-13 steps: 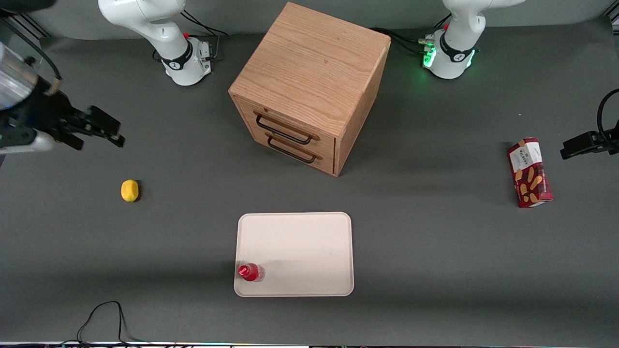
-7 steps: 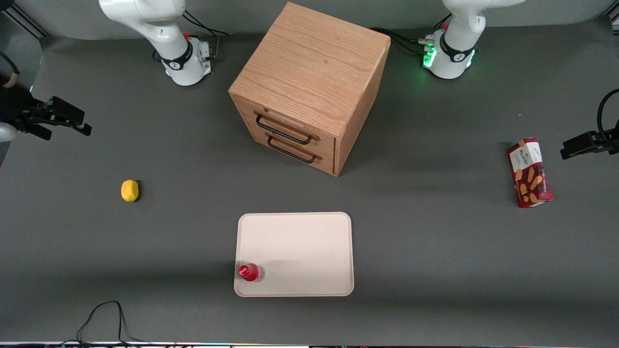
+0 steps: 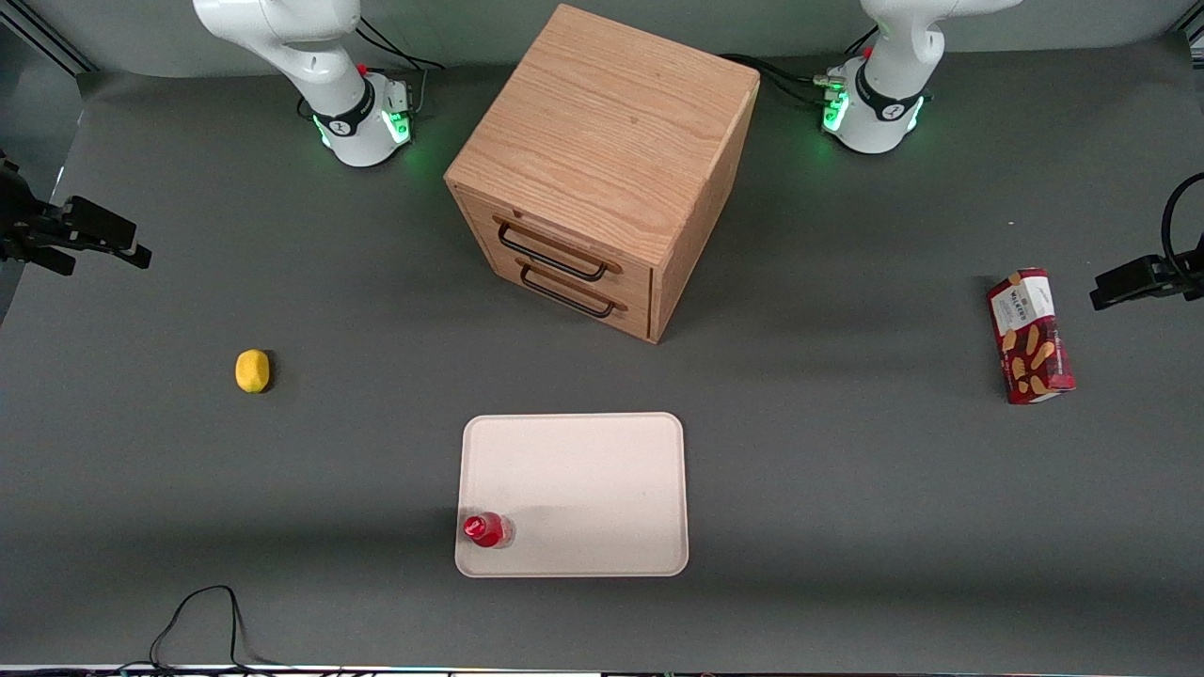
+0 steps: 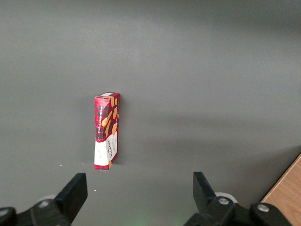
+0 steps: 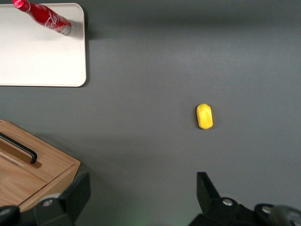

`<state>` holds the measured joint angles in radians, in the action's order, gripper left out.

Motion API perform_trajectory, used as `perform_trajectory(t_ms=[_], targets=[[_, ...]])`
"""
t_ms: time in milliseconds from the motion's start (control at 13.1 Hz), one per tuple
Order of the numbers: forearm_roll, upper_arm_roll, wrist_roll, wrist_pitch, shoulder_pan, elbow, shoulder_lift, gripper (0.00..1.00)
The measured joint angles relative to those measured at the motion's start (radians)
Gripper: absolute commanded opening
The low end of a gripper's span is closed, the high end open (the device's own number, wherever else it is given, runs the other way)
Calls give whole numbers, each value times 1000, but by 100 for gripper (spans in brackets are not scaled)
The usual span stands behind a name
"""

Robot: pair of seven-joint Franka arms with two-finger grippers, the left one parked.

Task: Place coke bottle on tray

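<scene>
The coke bottle (image 3: 487, 530) stands upright on the cream-white tray (image 3: 583, 489), in the tray's corner nearest the front camera on the working arm's side. The wrist view shows the bottle (image 5: 48, 20) with its red cap and white script, standing on the tray (image 5: 37, 56). My gripper (image 3: 122, 246) hangs open and empty high above the table at the working arm's end, well away from the tray. Its two dark fingers (image 5: 76, 193) are spread wide over bare mat, midpoint (image 5: 141, 197).
A yellow lemon (image 3: 252, 370) lies on the mat between gripper and tray. A wooden two-drawer cabinet (image 3: 602, 169) stands farther from the camera than the tray. A red biscuit box (image 3: 1030, 336) lies toward the parked arm's end. A cable (image 3: 202, 621) loops at the near edge.
My gripper has pulled back toward the working arm's end of the table, open and empty throughout. The bottle has stayed on the tray. The working arm's base light now shows green.
</scene>
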<state>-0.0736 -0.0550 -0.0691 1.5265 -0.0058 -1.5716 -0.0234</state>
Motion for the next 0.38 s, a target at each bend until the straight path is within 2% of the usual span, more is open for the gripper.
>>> perform_trajectory(t_ms=[380], targets=[[13, -54, 0, 6, 49, 18, 37, 100]])
